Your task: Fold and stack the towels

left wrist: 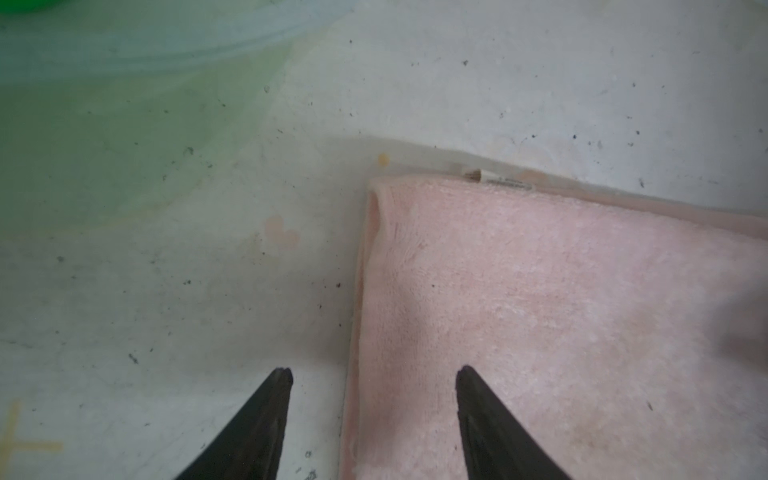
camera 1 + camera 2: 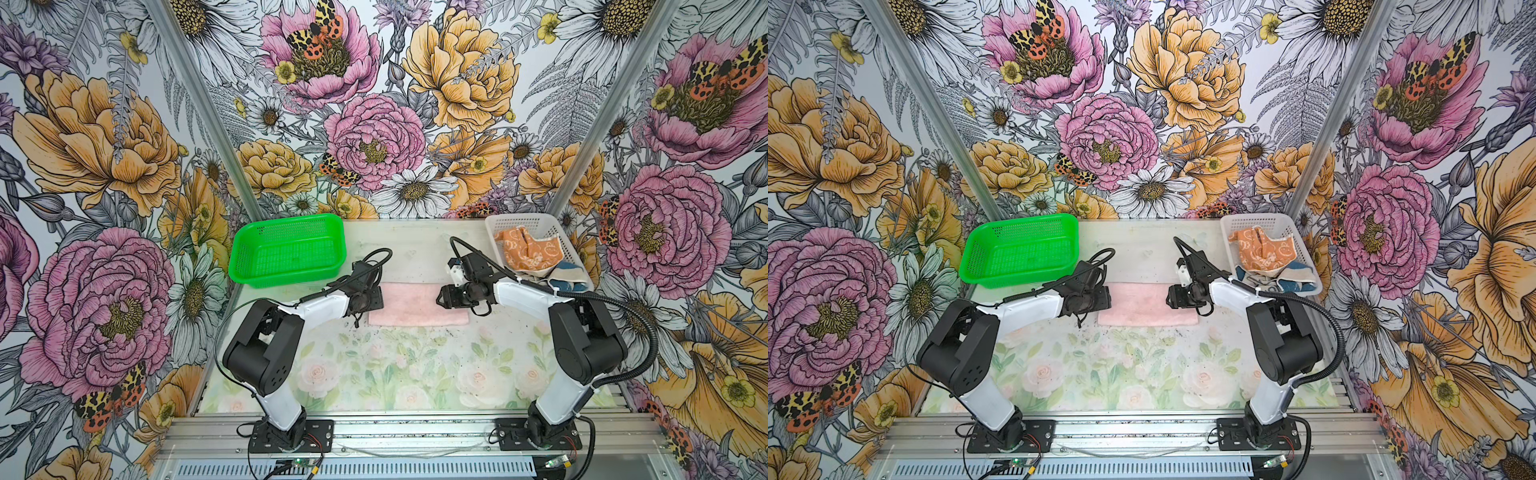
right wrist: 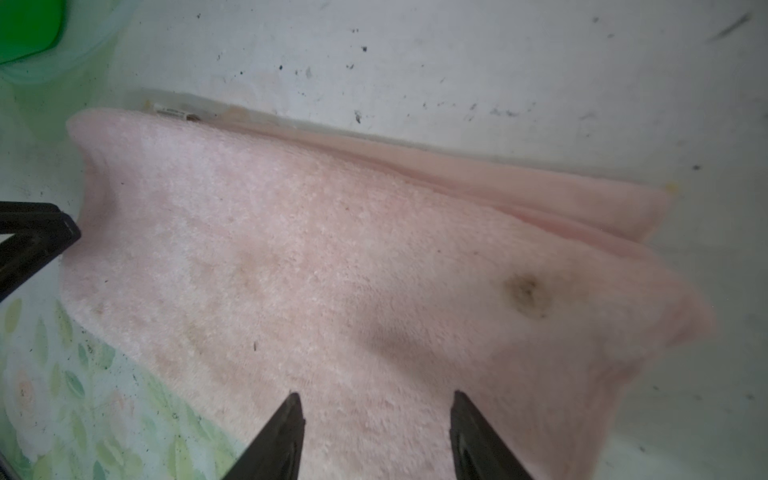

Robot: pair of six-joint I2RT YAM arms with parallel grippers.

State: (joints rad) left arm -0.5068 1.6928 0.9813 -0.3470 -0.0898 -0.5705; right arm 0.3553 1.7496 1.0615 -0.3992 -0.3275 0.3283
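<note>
On the near, rose-printed part of the counter (image 2: 374,374) nothing lies; the work sits just beyond it, mid-frame. The pale pink towel (image 2: 415,309) lies flat there, already doubled, its long axis running left to right across both top views. The left claw (image 2: 377,300) is at the towel's left short end, spread and empty. In the left wrist view one finger is over bare counter and the other over the terry, so it straddles that edge. The right claw (image 2: 439,297) is spread too, pinching nothing, and hangs a little inboard of the right short end with both fingers over cloth. Each arm is nearest its own end, and I'd judge the left better placed to nip an edge and carry it across. Farther back, the green basket (image 2: 249,249) stands empty at the upper left of the counter. The white basket (image 2: 536,218) at the upper right holds the crumpled orange towel (image 2: 523,249) and blue towel (image 2: 569,280)
</note>
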